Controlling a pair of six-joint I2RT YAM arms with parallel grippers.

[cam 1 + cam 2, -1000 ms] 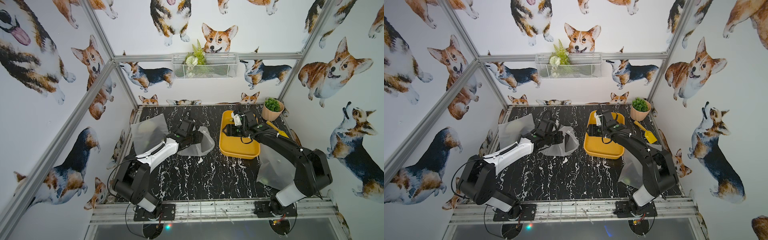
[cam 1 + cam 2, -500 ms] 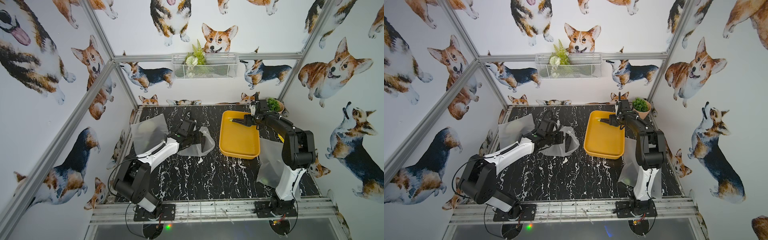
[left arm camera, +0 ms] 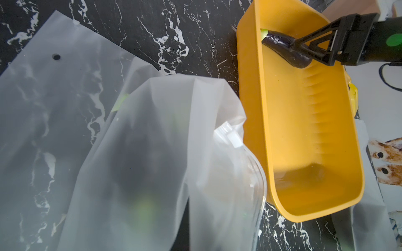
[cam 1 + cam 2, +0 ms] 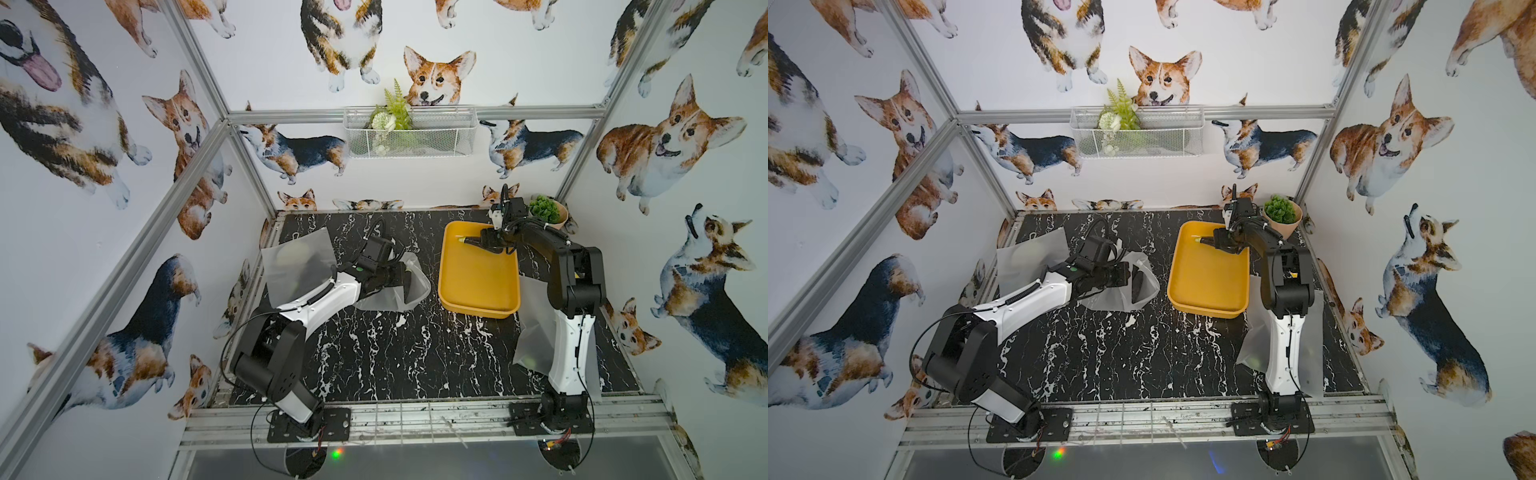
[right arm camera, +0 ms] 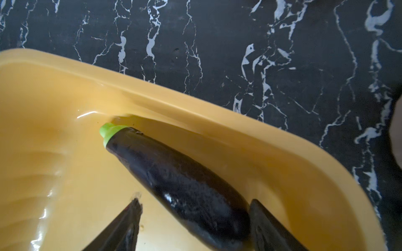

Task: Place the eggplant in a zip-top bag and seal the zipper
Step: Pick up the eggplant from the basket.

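Eggplant (image 5: 174, 173) lies in the yellow tray (image 5: 282, 152), beside its wall. It is probably rigid, glossy and slippery. Right hand (image 5: 194, 200) is released, straddling the thick end; grasp across there. Left hand (image 4: 399, 279) is clenched on the zip-top bag (image 3: 163, 130).

Both top views look from high above the near edge of the bench (image 4: 374, 353), tilted down toward the far wall (image 4: 415, 187); they cover the same whole bench (offset sideways only slightly). The left wrist camera sits close over the zip-top bag (image 3: 152, 152) and faces right, taking in the yellow tray (image 3: 304, 130). The right wrist camera sits very near the tray floor, facing the far wall past the right claw (image 5: 194, 200). Both wrist views share the eggplant (image 3: 280, 46) and the tray's far left corner.
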